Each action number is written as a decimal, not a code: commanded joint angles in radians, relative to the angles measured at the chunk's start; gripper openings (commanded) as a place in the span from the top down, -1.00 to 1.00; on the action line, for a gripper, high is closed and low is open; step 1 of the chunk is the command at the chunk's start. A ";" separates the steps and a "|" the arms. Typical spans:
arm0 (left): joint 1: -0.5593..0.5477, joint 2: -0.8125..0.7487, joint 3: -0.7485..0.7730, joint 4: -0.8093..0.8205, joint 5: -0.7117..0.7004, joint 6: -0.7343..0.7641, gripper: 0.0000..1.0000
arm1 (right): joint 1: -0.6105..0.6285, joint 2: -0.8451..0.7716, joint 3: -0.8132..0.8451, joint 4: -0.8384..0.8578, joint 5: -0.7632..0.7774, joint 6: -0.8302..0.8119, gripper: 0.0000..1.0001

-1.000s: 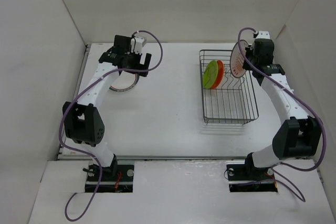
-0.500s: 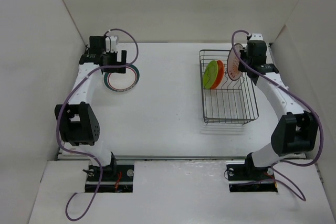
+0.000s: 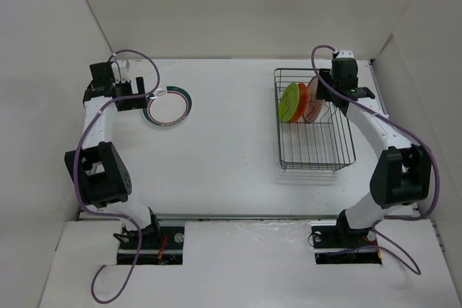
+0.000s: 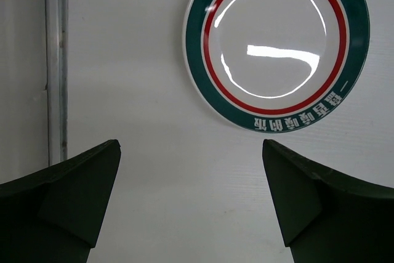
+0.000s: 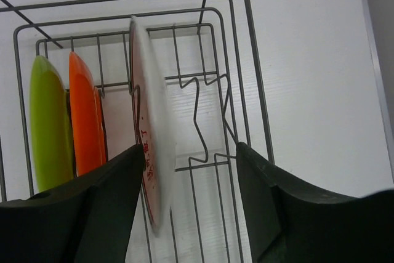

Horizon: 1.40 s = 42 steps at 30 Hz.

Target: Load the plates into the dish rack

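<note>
The dish rack (image 3: 317, 142) sits at the right of the table. A lime green plate (image 3: 289, 103) and an orange plate (image 3: 302, 100) stand on edge in it. Beside them the white sunburst plate (image 5: 152, 152) also stands on edge between the wires, its lower edge blurred. My right gripper (image 5: 191, 164) is open above the rack, its left finger close beside that plate. The teal-and-red ringed plate (image 4: 277, 47) lies flat on the table at the left. My left gripper (image 4: 191, 152) hangs open just short of it, holding nothing.
White walls close in the table on the left, back and right. A metal strip (image 4: 54, 66) runs along the table's left edge, close to my left gripper. The near half of the rack (image 3: 317, 151) holds no plates.
My right gripper has lowered the sunburst plate into the rack beside the orange plate and opened. My left arm has swung left, uncovering the ringed plate.
</note>
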 commanded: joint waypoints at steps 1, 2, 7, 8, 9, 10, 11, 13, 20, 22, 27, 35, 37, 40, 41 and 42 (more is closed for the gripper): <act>0.034 -0.048 -0.046 0.055 0.085 0.024 -0.99 | 0.012 -0.075 0.042 0.032 0.057 0.010 -0.34; 0.043 -0.048 -0.055 0.055 0.107 0.041 -0.99 | 0.012 -0.085 0.051 0.023 0.066 0.010 -0.34; 0.090 -0.012 -0.087 0.090 0.222 0.052 -0.99 | 0.031 -0.200 0.061 -0.003 0.122 0.001 -0.70; 0.109 -0.012 -0.096 0.090 0.237 0.052 -0.99 | 0.041 -0.220 0.061 -0.003 0.134 0.001 -0.72; 0.121 0.002 -0.096 0.102 0.257 0.052 -0.99 | 0.054 -0.239 0.061 0.006 0.134 0.001 -0.93; 0.133 0.013 -0.106 0.111 0.276 0.043 -0.99 | 0.054 -0.280 0.050 0.017 0.125 -0.008 -0.96; 0.143 0.027 -0.106 0.111 0.300 0.043 -0.99 | 0.054 -0.300 0.050 0.028 0.075 -0.008 -0.96; 0.152 0.059 -0.077 0.111 0.335 0.056 -0.99 | 0.063 -0.363 0.004 0.078 -0.005 -0.028 -1.00; 0.152 0.286 0.051 0.078 0.506 0.083 -0.99 | 0.075 -0.501 -0.169 0.309 -0.458 -0.063 -1.00; 0.152 0.341 0.098 0.067 0.517 0.083 -0.96 | 0.103 -0.501 -0.169 0.309 -0.516 -0.063 -1.00; 0.143 0.505 0.258 0.038 0.503 0.064 -0.83 | 0.169 -0.501 -0.169 0.321 -0.544 -0.063 -1.00; 0.098 0.597 0.282 0.058 0.501 0.044 -0.37 | 0.253 -0.501 -0.202 0.321 -0.498 -0.063 -1.00; 0.098 0.613 0.296 0.058 0.501 0.034 -0.29 | 0.262 -0.490 -0.202 0.330 -0.489 -0.063 -1.00; 0.089 0.622 0.305 0.058 0.501 0.023 -0.16 | 0.273 -0.480 -0.202 0.330 -0.489 -0.063 -1.00; 0.089 0.633 0.321 0.058 0.501 0.023 -0.11 | 0.273 -0.471 -0.202 0.330 -0.501 -0.063 -1.00; 0.089 0.645 0.331 0.038 0.501 0.023 -0.03 | 0.273 -0.470 -0.202 0.330 -0.501 -0.063 -1.00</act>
